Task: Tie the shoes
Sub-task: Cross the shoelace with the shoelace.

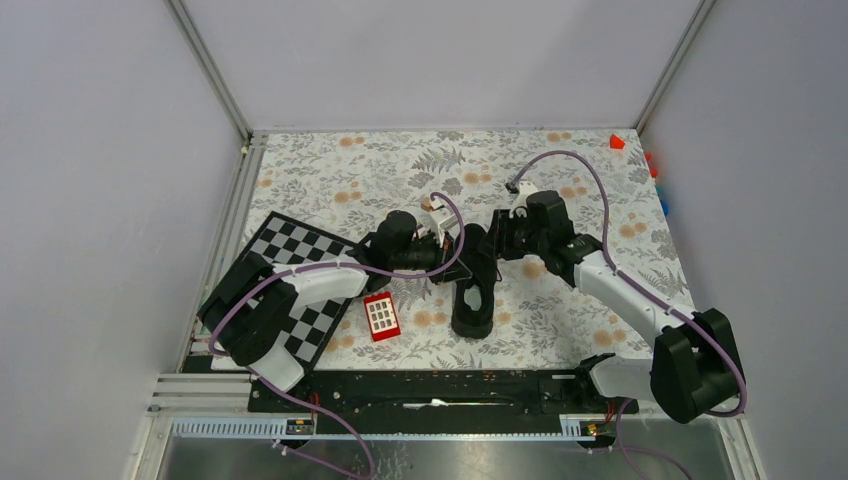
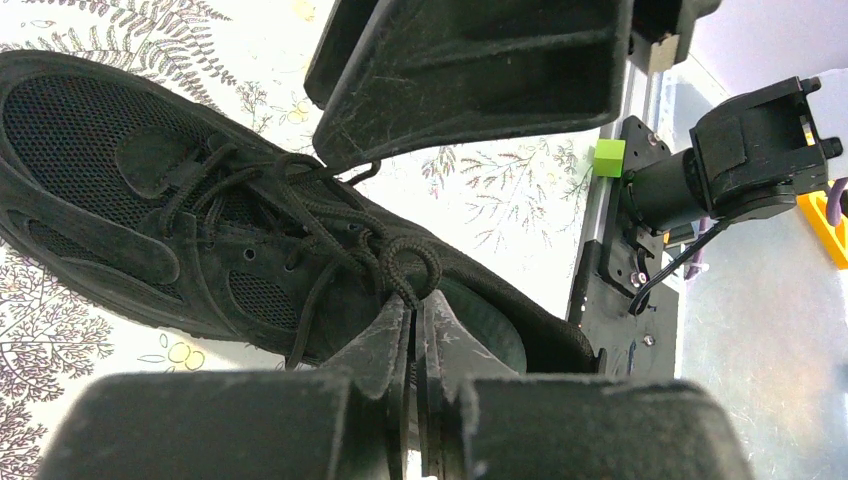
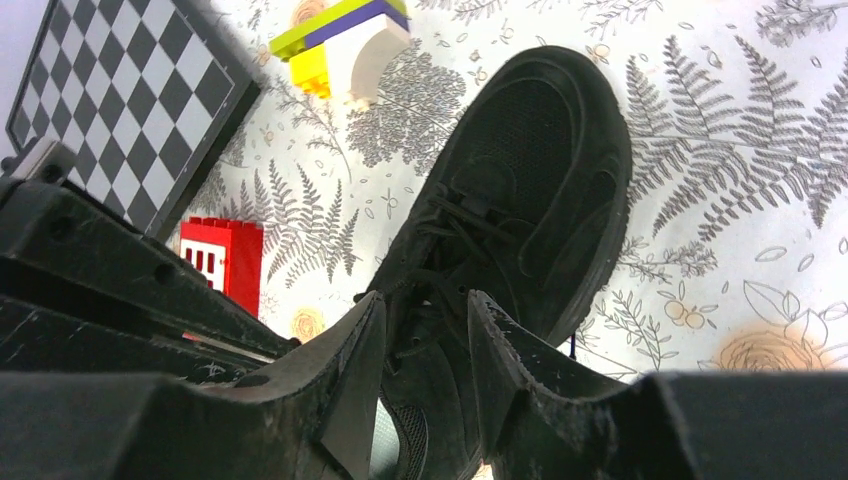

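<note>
Seen from above, a checkered board (image 1: 290,240) lies at the left of the flowered cloth (image 1: 560,170), at about 9 o'clock from the shoe (image 1: 473,310). Part of the board is covered by the left arm. A red brick (image 1: 381,316) with a white grid on top sits apart from the shoe at about 8 o'clock, just off the board's corner. The left gripper (image 2: 412,305) reaches in from 9 o'clock. Its fingers are pressed together, pinching a loop of the laces (image 2: 300,210) near the mouth of the shoe. In the right wrist view, a small stack of yellow, green, purple and white blocks (image 3: 345,45) stands on the cloth at about 9 o'clock from the toe, not touching it. The black shoe lies near the middle of the cloth between the two grippers. Its sole is down, its heel opening points to 6 o'clock toward the arm bases, and its toe points to 12 o'clock. The right gripper (image 3: 425,305) comes in from about 2 o'clock and hangs over the laced part. Its fingers are spread, with nothing between them and the laces visible through the gap. A green block (image 2: 608,157) sits by the base rail at the near edge. A small red piece (image 1: 617,141) lies at the far right corner, at about 2 o'clock and well apart from the shoe.
</note>
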You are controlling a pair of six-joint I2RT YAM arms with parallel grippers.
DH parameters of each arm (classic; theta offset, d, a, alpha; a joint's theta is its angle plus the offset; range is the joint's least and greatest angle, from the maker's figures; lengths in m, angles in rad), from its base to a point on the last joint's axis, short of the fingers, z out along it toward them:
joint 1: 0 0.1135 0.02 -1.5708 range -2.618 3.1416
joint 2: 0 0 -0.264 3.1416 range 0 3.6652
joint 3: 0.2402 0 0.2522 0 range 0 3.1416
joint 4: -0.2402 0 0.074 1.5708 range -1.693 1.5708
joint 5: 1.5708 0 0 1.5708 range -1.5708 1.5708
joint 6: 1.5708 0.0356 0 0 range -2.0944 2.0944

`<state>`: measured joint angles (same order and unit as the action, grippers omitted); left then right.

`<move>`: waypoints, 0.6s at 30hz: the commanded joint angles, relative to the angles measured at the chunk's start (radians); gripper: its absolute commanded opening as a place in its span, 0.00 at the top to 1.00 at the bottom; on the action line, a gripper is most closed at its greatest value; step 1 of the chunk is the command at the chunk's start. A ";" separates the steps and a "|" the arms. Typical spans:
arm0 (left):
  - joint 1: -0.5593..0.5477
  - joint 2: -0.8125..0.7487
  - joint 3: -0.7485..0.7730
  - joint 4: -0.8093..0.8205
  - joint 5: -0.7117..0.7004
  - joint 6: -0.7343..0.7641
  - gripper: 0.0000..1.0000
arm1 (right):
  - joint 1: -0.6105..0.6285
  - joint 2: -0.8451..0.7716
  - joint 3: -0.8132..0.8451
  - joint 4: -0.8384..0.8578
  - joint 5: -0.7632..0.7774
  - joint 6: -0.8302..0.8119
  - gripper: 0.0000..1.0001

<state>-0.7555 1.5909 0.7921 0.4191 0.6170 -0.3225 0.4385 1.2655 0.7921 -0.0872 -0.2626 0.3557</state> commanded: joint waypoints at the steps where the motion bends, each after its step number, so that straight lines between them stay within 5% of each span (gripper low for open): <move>1: -0.005 -0.012 0.039 0.021 0.023 0.012 1.00 | -0.002 0.012 0.047 -0.035 -0.098 -0.119 0.57; 18: -0.005 -0.005 0.051 0.007 0.035 0.017 1.00 | -0.043 0.088 0.070 0.000 -0.171 -0.056 0.58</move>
<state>-0.7555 1.5909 0.7933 0.3965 0.6250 -0.3176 0.4023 1.3308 0.8162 -0.1154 -0.3882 0.2962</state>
